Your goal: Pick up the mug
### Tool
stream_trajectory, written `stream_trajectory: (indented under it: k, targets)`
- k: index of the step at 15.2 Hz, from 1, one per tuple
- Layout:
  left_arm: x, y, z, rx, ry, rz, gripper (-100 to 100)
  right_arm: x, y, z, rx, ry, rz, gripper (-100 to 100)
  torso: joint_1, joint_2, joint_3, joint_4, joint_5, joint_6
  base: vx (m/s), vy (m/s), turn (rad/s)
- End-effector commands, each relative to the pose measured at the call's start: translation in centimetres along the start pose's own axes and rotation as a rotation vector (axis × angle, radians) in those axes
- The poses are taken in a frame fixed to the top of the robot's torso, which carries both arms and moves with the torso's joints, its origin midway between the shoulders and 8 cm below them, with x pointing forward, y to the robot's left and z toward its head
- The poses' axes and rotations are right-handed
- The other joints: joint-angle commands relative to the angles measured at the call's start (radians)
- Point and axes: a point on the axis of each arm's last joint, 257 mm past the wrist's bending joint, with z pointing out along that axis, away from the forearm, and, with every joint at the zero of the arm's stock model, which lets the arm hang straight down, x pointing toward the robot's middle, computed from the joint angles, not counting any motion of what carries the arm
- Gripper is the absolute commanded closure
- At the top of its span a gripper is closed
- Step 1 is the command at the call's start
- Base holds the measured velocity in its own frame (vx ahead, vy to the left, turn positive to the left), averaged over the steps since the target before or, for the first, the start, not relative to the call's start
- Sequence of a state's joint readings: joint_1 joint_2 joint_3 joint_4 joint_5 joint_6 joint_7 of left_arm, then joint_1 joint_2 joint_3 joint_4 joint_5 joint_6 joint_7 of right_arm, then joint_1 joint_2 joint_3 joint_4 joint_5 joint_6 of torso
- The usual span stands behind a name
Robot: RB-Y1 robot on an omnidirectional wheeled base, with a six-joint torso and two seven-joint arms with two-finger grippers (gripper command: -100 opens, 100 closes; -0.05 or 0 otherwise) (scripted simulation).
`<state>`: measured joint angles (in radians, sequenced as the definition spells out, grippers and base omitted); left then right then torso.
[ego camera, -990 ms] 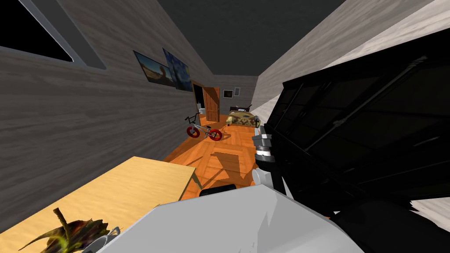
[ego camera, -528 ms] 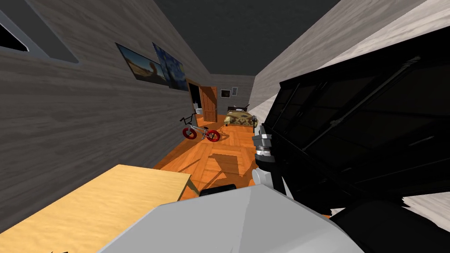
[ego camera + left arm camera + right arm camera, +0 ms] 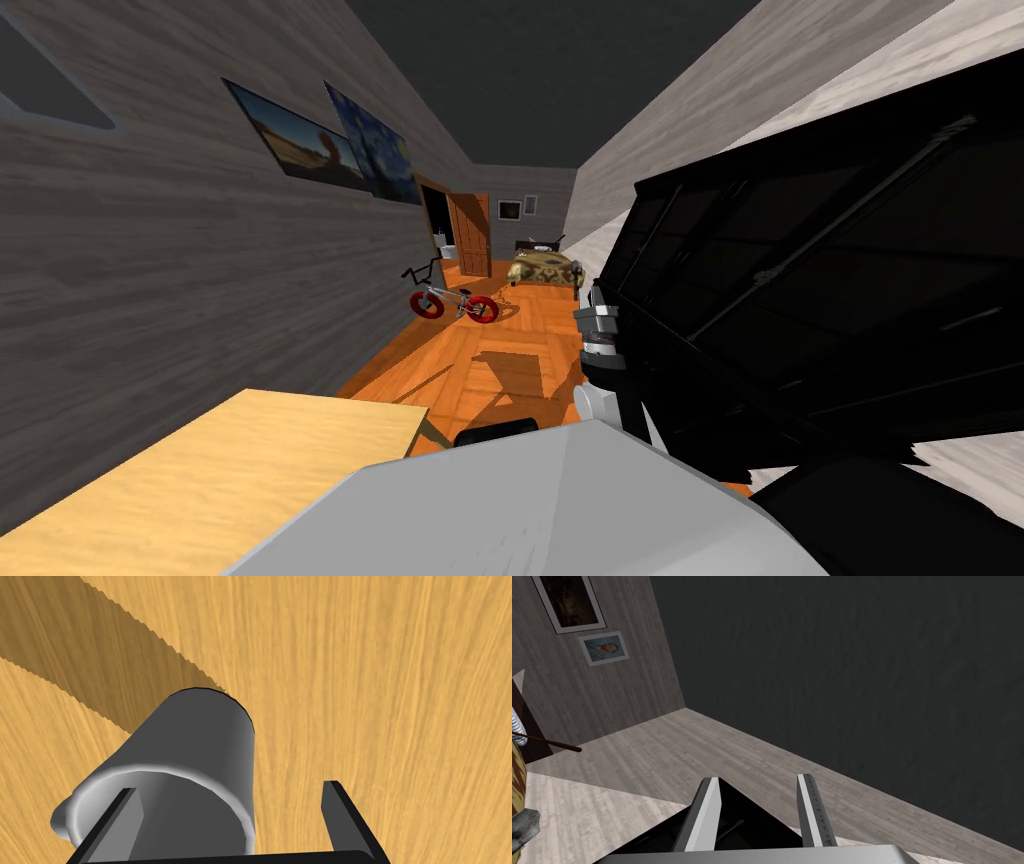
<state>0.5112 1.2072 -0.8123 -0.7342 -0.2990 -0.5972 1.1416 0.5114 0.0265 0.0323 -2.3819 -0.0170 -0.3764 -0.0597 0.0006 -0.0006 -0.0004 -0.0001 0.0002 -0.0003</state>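
Note:
A grey mug (image 3: 200, 741) stands upright on the light wooden table (image 3: 375, 676), its handle (image 3: 60, 821) turned away from the free finger. My left gripper (image 3: 230, 801) is open right above it. One finger (image 3: 120, 816) reaches into the mug's mouth and the other finger (image 3: 342, 811) hangs outside over bare wood, so the mug's near wall lies between them. My right gripper (image 3: 759, 796) is held up with its fingers parted and nothing between them.
The table's corner (image 3: 200, 470) shows at the lower left of the head view. A large black piece of furniture (image 3: 830, 270) looms close on the right. Farther off on the orange floor are a red-wheeled bicycle (image 3: 452, 298), a bed (image 3: 545, 268) and an open wooden door (image 3: 470, 232).
My head view has swung: the window and pictures slid toward the left, and the plant at the table's near edge has passed out of the picture. The arm in view kept its place.

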Motion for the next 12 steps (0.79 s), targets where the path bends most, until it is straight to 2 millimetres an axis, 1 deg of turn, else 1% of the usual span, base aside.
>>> stream_trajectory:
  k: [1, 2, 3, 4, 8, 9, 11, 12]
  targets:
    - [0.8, 0.3, 1.0, 0.002, -0.001, -0.005, -100, 0.0, 0.0, 0.0, 0.0, 0.0, 0.0, 0, 0.0, 0.0, 0.0, 0.0, 0.0, 0.0, -0.006, 0.057, -0.038]
    - [1.1, 0.4, 1.2, 0.003, -0.001, -0.007, -100, 0.0, 0.0, 0.0, 0.0, 0.0, 0.0, 0, 0.001, 0.001, 0.0, 0.0, 0.0, 0.0, -0.01, 0.053, -0.036]
    - [0.8, 0.2, 0.8, 0.002, 0.0, -0.005, -100, 0.0, 0.0, 0.0, 0.0, 0.0, 0.0, 0, 0.001, 0.001, 0.001, 0.0, 0.0, 0.0, -0.006, 0.031, -0.015]
    - [0.8, 0.3, 0.9, 0.002, -0.001, -0.005, 100, 0.0, 0.0, 0.0, 0.0, 0.0, 0.0, 0, 0.0, 0.002, 0.001, 0.0, 0.0, 0.0, -0.002, 0.012, -0.002]
    - [0.8, 0.1, 0.8, 0.003, 0.0, 0.004, 100, 0.0, 0.0, 0.0, 0.0, 0.0, 0.0, 0, -0.002, 0.0, 0.0, -0.001, 0.0, -0.002, 0.0, 0.002, -0.009]
    - [-0.2, 0.0, -0.1, -0.001, -0.001, 0.002, 100, 0.0, 0.0, 0.0, 0.0, 0.0, 0.0, 0, -0.002, 0.0, 0.0, -0.001, 0.0, -0.003, 0.004, -0.034, 0.067]
    - [-0.9, -0.2, -1.0, -0.004, -0.001, 0.008, 100, 0.0, 0.0, 0.0, 0.0, 0.0, 0.0, 0, -0.004, 0.0, 0.0, -0.001, -0.001, -0.003, 0.002, -0.057, 0.085]
    - [-0.4, 0.0, -0.4, -0.003, -0.002, 0.007, 100, 0.0, 0.0, 0.0, 0.0, 0.0, 0.0, 0, -0.005, 0.0, 0.0, -0.001, -0.002, -0.003, 0.0, -0.037, 0.034]
